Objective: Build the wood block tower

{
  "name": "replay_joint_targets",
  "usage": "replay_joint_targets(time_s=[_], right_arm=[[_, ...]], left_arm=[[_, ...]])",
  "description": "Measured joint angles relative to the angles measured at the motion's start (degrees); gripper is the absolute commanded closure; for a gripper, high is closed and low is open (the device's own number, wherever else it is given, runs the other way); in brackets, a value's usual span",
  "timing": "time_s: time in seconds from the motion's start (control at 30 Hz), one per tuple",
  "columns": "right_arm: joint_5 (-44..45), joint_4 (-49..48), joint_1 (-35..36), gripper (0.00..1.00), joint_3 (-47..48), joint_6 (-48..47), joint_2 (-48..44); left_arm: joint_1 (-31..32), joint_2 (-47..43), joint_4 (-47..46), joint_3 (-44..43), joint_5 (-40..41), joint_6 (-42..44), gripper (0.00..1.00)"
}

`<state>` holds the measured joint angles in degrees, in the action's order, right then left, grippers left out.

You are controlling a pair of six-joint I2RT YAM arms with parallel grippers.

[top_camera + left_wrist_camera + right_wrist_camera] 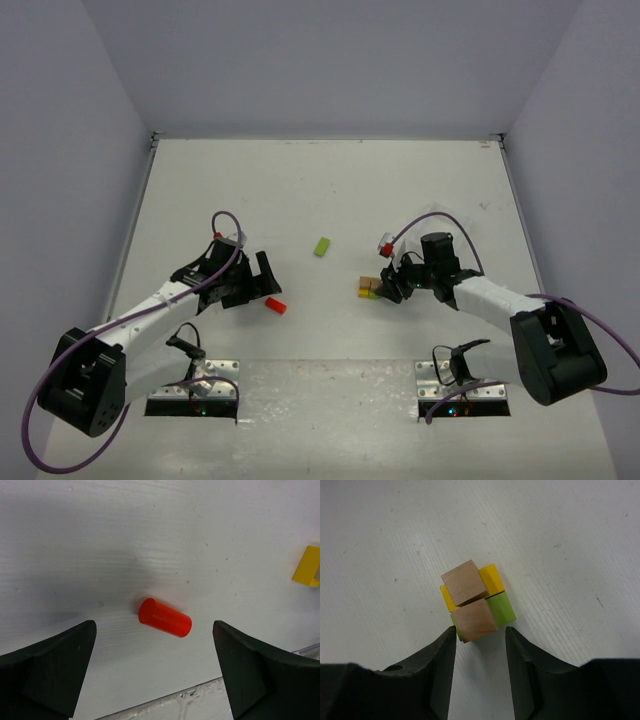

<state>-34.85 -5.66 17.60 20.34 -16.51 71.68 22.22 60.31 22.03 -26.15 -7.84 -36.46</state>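
The tower (475,602) is a low stack: two plain tan blocks (465,581) lie on a yellow block (491,576) and a lime green block (501,608). In the top view the tower (370,288) stands right of centre. My right gripper (480,636) is open just in front of it, and the near tan block sits between its fingertips (442,650). A red-orange cylinder block (165,617) lies on its side ahead of my wide-open left gripper (154,630), which does not touch it. In the top view that cylinder (276,306) sits just beyond the left gripper (260,288). A loose lime green block (322,246) lies further back.
The white table (320,190) is walled on three sides. Metal base plates (200,390) of both arms sit at the near edge. The yellow block (309,566) of the tower shows at the right edge of the left wrist view.
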Motion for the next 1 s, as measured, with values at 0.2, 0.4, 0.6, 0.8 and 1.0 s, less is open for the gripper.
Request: replay_joint_targets(time_s=[0.2,0.4,0.6,0.8,1.0], right_arm=[[-0.06,0.18,0.18,0.46,0.00,-0.02,-0.07],[0.08,0.92,0.18,0.20,0.15,-0.03,-1.02],[-1.03,4.89,0.18,0.01,1.12,-0.92,-4.84],[-4.67,7.66,0.18,0.01,2.38,-1.91,-11.82],[-2.97,3.38,0.29,0.01,10.25,5.41,-12.52]], left_arm=[[0.00,-1.14,-0.01,0.00,-0.23,-0.01,0.00],[0.00,-1.94,-0.34,0.00,-0.30,-0.07,0.00],[0.00,-3.51,-1.58,0.00,-0.28,-0.86,0.00],[0.42,-3.85,-2.69,-0.06,0.50,-2.39,0.00],[3.43,-3.29,-2.98,-2.37,7.56,-6.44,0.00]])
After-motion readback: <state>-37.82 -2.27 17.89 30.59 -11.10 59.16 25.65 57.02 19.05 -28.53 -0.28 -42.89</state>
